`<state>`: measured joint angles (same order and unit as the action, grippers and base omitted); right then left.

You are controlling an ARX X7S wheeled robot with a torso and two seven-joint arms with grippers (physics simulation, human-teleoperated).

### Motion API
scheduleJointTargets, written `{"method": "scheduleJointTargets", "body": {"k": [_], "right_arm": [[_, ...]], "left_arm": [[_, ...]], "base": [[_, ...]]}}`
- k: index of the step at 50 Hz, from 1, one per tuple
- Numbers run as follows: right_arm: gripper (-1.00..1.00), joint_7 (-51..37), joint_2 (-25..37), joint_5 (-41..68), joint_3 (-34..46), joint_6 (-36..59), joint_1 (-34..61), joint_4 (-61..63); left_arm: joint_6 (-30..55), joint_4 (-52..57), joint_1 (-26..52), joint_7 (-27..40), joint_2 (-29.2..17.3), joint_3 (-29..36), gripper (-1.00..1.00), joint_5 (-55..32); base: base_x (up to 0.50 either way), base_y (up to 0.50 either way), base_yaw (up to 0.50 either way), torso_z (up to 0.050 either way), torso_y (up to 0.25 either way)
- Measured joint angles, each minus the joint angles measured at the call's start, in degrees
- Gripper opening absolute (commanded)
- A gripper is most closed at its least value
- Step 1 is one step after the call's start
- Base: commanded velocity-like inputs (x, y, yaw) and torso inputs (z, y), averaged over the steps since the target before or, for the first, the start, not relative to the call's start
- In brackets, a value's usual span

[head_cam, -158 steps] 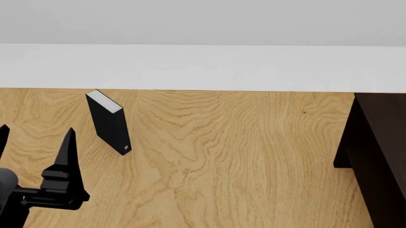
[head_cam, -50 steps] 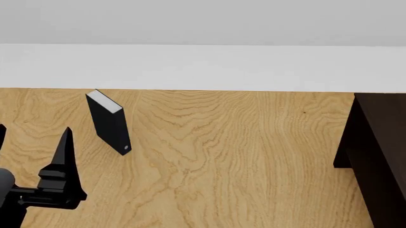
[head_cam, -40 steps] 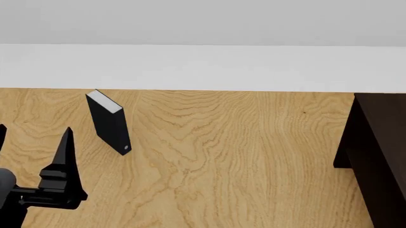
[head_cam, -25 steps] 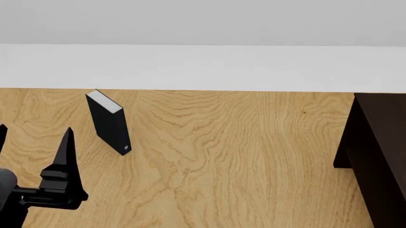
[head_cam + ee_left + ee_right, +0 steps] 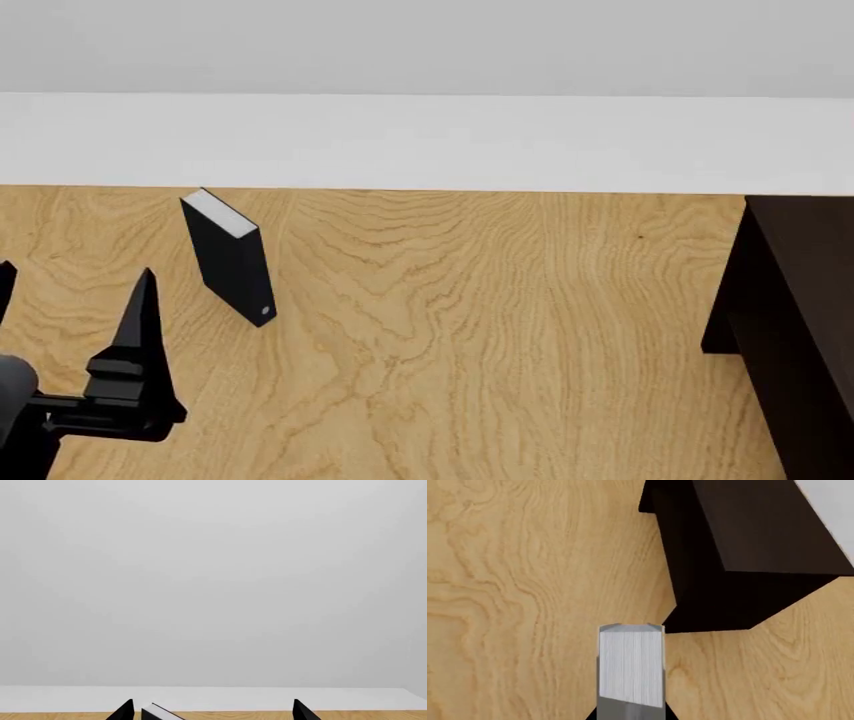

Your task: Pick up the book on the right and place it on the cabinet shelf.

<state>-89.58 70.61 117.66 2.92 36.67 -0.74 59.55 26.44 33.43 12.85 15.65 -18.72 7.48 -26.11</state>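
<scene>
In the right wrist view, the light-grey book [image 5: 630, 665] is held with its pale page edge toward the camera, and my right gripper [image 5: 629, 715] is shut on it. It hangs over the wooden floor just short of the very dark cabinet [image 5: 747, 535]. No separate cabinet shelf can be made out, only a flat dark top board. The cabinet [image 5: 798, 330] also fills the right edge of the head view, where neither my right gripper nor the book shows. My left gripper [image 5: 74, 272] stands open at the lower left, holding nothing.
A black book with a white edge [image 5: 230, 260] stands upright at the left, beyond my left gripper [image 5: 212, 711]. Its corner [image 5: 160, 713] shows between the open fingertips. The wood-grain surface [image 5: 481, 310] runs back to a white ledge [image 5: 427, 140].
</scene>
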Motion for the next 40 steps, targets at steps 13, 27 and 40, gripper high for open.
{"method": "scheduleJointTargets", "body": {"k": [13,27,40], "right_arm": [[-1.00,-0.13,0.19,-3.01,66.45,-12.60,60.42,-4.31],[-1.00,2.77,-7.92,-2.53,97.72,-17.11,92.39,-12.08],[-1.00,8.06,-12.95,-2.32,104.87,-14.96,102.34,-21.02]], "left_arm": [[-0.14,-0.20,0.15,0.22,-0.21,0.09,1.00,-0.28],[-0.16,-0.37,0.34,0.53,-0.47,-0.21,1.00,-0.91],[-0.25,-0.68,0.54,0.77,-0.66,-0.05,1.00,-1.09]], "base": [[0.00,0.00,0.00,0.000,0.000],[0.00,0.00,0.00,0.000,0.000],[0.00,0.00,0.00,0.000,0.001]]}}
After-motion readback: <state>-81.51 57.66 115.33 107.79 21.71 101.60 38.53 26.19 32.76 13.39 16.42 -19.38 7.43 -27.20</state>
